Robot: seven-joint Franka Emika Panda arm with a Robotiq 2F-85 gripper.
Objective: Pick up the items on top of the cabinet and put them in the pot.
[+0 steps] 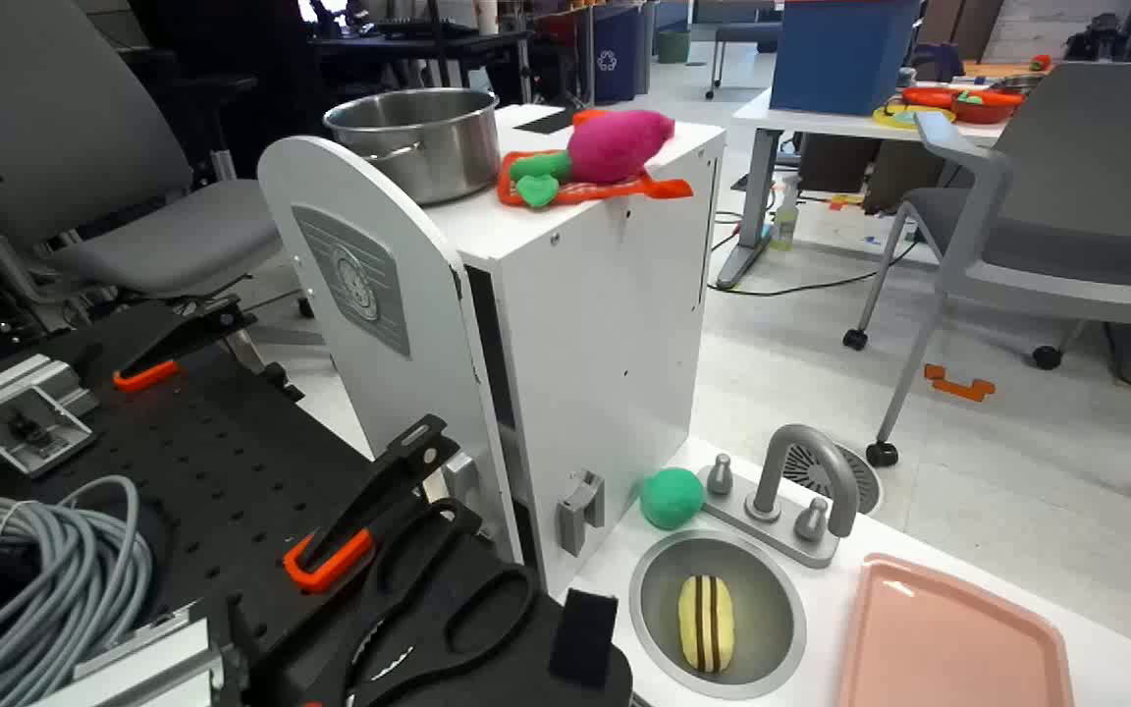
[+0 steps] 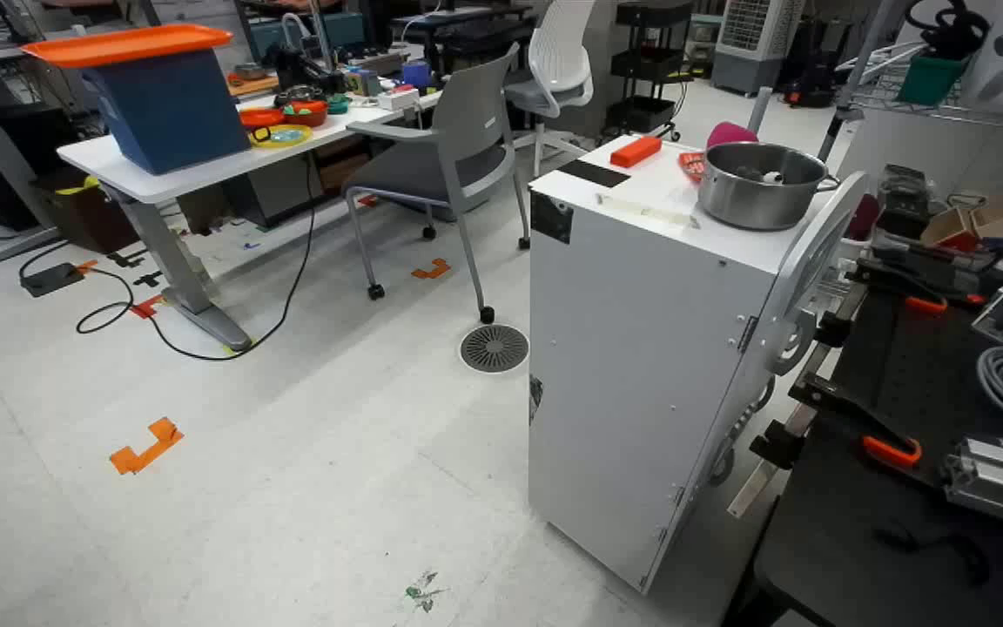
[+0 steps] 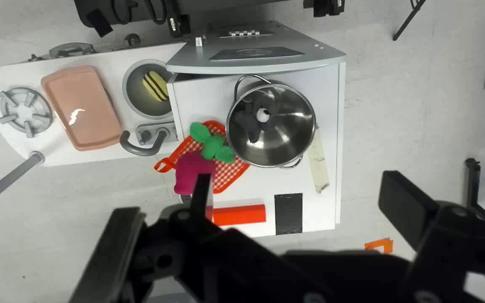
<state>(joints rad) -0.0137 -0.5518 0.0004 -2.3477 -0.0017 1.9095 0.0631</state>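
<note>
On the white cabinet [image 1: 615,334] stands the steel pot [image 1: 457,152], with a dark grey soft thing [image 3: 250,122] inside. Beside the pot, a magenta lump [image 3: 192,172] with green leaves [image 3: 213,145] lies on an orange-red checked square [image 3: 227,174]. An orange-red block [image 2: 636,151] rests near the cabinet top's edge, partly behind a finger in the wrist view. A green ball [image 1: 672,498] sits lower down, beside the toy faucet. My gripper [image 3: 296,179] hangs above the cabinet, wide open with nothing between its fingers. Neither exterior view shows it.
The cabinet's rounded panel [image 1: 379,285] rises next to the pot. Below are a toy sink [image 1: 718,678] holding a yellow striped piece [image 1: 706,624], a grey faucet [image 3: 150,145] and a pink tray [image 3: 84,109]. A black table [image 1: 192,442] carries clamps and coiled cable.
</note>
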